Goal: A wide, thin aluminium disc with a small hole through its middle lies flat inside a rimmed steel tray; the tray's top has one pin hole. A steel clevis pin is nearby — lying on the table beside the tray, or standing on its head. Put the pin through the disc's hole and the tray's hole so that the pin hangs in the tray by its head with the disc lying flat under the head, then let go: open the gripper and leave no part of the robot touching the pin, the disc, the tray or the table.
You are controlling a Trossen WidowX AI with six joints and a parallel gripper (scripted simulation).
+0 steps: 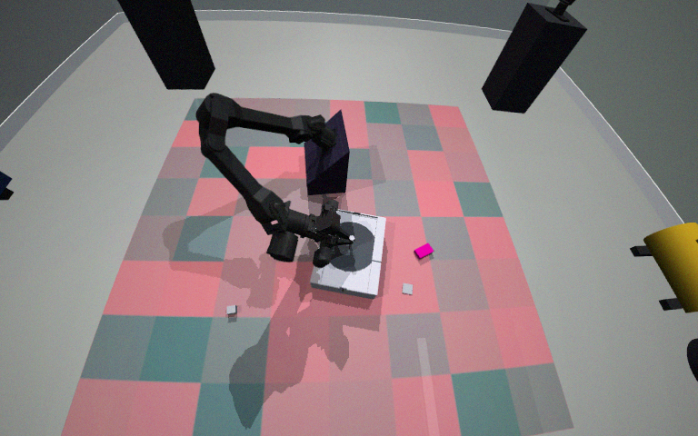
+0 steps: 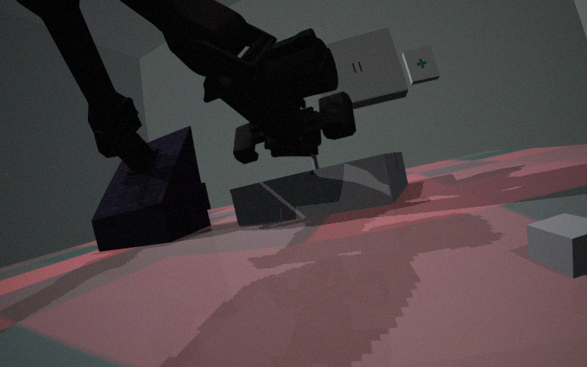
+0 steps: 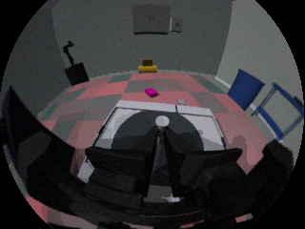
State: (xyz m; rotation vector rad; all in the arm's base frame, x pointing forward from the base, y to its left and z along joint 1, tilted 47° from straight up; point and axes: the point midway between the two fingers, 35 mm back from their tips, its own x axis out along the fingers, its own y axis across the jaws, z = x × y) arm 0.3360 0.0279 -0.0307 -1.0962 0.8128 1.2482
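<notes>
- Clevis pin is upright over the disc, pinched by the gripper.
- Probably stiff, light, slippery steel; I'd grip just under the head, 1 light pinch.
- Can't tell if the tip's in the hole.

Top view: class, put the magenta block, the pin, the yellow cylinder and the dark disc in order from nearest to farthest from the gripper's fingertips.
1. Pin: between the fingertips.
2. Disc: just under and around the pin.
3. Magenta block: right of the tray.
4. Yellow cylinder: far right edge.
</notes>
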